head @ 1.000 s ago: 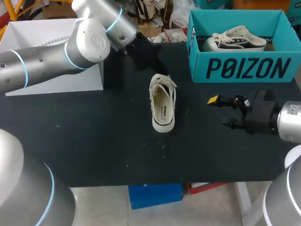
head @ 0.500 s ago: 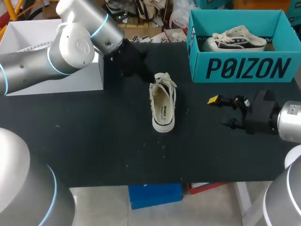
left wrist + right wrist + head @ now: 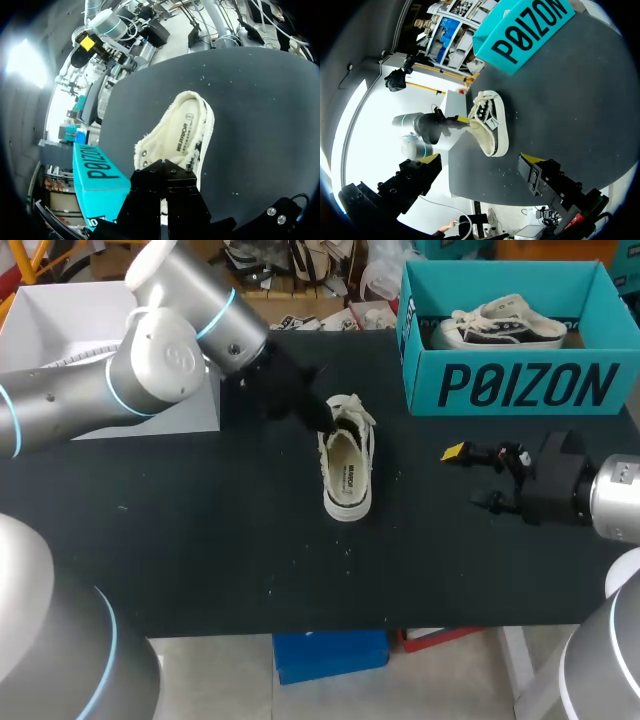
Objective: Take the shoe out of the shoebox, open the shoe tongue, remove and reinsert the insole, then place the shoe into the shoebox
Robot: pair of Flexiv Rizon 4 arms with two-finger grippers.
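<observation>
Step in hand, as judged: opening the tongue; shoe (image 3: 346, 462) is out of the shoebox (image 3: 520, 385), sitting upright on the black table (image 3: 200, 520), near its middle, heel toward the robot, lace end away; insole (image 3: 187, 132) in place inside, lying flat, print visible.

Left gripper (image 3: 325, 420) sits right at the lace end of the shoe, at or on the tongue area; from its wrist view the shoe opening lies directly ahead of it; the claw is shut, but what lies between the tips is hidden behind its own black body, so whether it is pinching anything cannot be told.

Right gripper (image 3: 470, 478) hangs near the table's right edge, well apart from the shoe, claw wide and holding nothing.

To do it well: catch only the tongue, not the loose laces (image 3: 350, 412); pull it up and away from the heel so the opening widens; shoe is light and nothing pins it, so a hard tug would likely drag or tip it; the right arm could come in and brace the heel or sidewall first. Keep the pull short; the tongue needs to fold forward enough that the insole heel edge can be reached next.

Risks: laces snagging, shoe sliding toward the white box (image 3: 60, 320).

A second shoe (image 3: 505, 325) lies in the shoebox, leaving less room for the return.
</observation>
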